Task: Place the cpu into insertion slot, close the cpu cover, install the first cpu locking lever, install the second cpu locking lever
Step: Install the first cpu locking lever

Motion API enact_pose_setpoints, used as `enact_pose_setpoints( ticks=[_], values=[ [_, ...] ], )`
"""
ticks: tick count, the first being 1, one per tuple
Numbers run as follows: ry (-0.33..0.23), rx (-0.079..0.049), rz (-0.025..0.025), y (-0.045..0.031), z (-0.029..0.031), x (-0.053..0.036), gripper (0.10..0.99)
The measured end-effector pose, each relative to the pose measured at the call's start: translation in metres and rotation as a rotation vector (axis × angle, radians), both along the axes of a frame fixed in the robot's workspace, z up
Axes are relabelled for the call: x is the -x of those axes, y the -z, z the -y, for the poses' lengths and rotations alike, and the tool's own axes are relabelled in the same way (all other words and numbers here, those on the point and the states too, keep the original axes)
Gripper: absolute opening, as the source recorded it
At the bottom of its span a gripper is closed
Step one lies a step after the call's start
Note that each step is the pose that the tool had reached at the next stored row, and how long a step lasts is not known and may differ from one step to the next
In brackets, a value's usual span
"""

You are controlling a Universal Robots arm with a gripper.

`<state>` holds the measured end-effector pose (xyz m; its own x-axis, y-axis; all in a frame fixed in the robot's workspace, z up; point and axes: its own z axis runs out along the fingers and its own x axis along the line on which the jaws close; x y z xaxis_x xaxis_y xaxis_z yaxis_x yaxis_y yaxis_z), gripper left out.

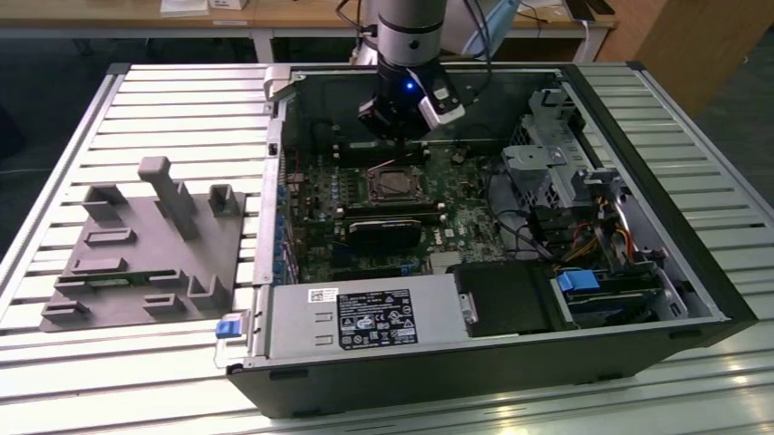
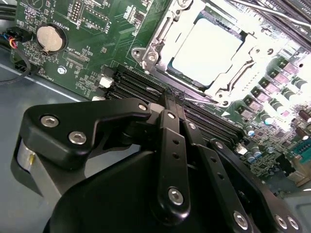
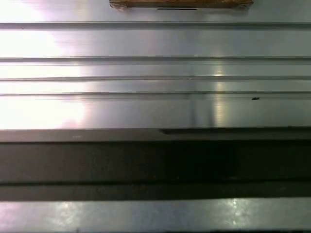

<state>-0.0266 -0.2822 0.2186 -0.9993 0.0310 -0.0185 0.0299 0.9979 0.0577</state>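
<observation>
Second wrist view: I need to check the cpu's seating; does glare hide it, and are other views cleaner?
Second wrist view: the cpu top is washed out near white. Exterior view: the insertion slot is evenly lit, no glare. First wrist view: bright reflections streak the metal slats.
</observation>
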Motion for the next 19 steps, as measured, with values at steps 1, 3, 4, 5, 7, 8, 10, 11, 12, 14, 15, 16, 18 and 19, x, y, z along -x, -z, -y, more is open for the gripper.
enact_pose_setpoints(
  ticks=[1,3,4,5,7,8,10,11,12,14,15,16,18,19],
  values=[
    [0.000,0.000,0.0001,0.0005,-0.0003,-0.0005,0.106],
    [0.000,0.000,0.0000,0.0013,-0.0006,-0.0016,0.106],
    [0.000,0.000,0.0000,0.0019,-0.0006,-0.0021,0.106],
    [0.000,0.000,-0.0001,0.0025,-0.0006,-0.0025,0.106],
    [0.000,0.000,-0.0004,0.0039,-0.0006,-0.0034,0.106],
    [0.000,0.000,-0.0006,0.0046,-0.0006,-0.0040,0.106],
    [0.000,0.000,-0.0012,0.0060,-0.0006,-0.0052,0.106],
    [0.000,0.000,-0.0015,0.0067,-0.0006,-0.0058,0.106],
    [0.000,0.000,-0.0017,0.0075,-0.0006,-0.0063,0.106],
    [0.000,0.000,-0.0022,0.0090,-0.0006,-0.0071,0.106],
    [0.000,0.000,-0.0024,0.0097,-0.0006,-0.0074,0.106],
    [0.000,0.000,-0.0026,0.0104,-0.0006,-0.0078,0.106],
    [0.000,0.000,-0.0029,0.0118,-0.0006,-0.0080,0.106],
    [0.000,0.001,-0.0031,0.0126,-0.0006,-0.0081,0.106]
  ],
)
